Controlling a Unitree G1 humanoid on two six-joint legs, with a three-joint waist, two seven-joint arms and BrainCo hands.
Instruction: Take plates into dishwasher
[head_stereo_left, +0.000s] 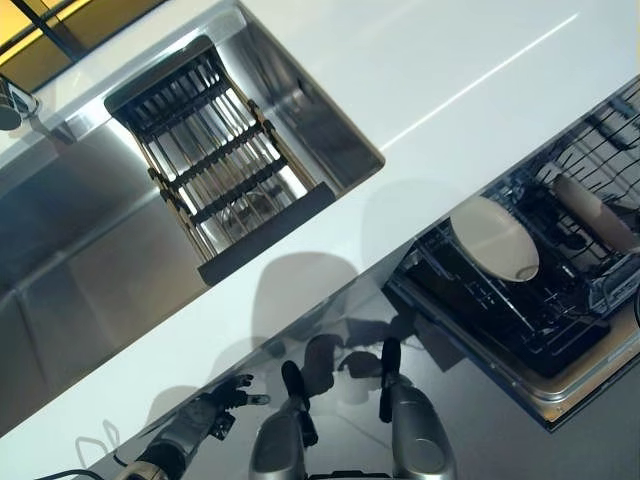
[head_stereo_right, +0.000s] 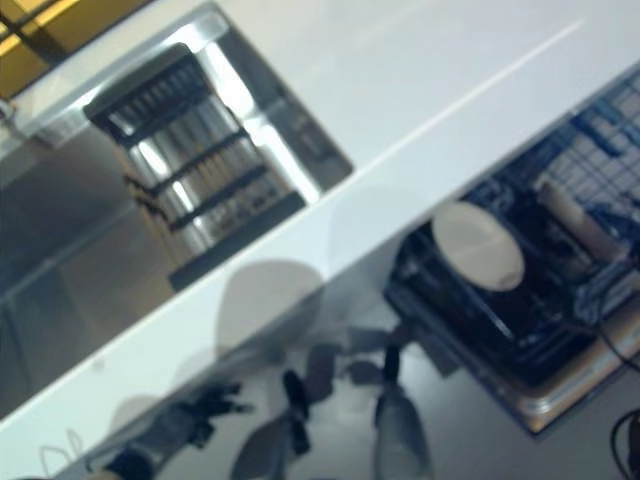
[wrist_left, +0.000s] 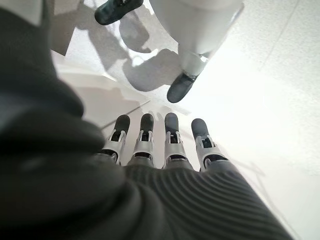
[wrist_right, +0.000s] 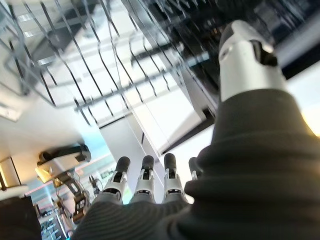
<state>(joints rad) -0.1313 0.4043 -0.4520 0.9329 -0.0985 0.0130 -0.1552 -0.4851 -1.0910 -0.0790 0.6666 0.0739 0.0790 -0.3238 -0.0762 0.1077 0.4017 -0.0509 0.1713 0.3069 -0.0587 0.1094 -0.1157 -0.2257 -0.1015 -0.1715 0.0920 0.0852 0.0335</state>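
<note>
A white plate (head_stereo_left: 495, 238) stands on edge in the pulled-out dishwasher rack (head_stereo_left: 560, 335) at the right. A long pale object (head_stereo_left: 596, 212) leans further back in the same rack. My left hand (head_stereo_left: 212, 405) hangs low at the lower left, below the counter edge; in the left wrist view (wrist_left: 160, 165) its fingers are straight and hold nothing. My right hand (wrist_right: 150, 195) shows only in the right wrist view, with fingers straight and empty, close under the rack's wires (wrist_right: 100, 65).
A white counter (head_stereo_left: 450, 70) runs across the view. A steel sink (head_stereo_left: 60, 270) lies at the left, with a dark slatted drying rack (head_stereo_left: 215, 155) laid over it. The dishwasher's open door edge (head_stereo_left: 560, 405) juts out at the lower right.
</note>
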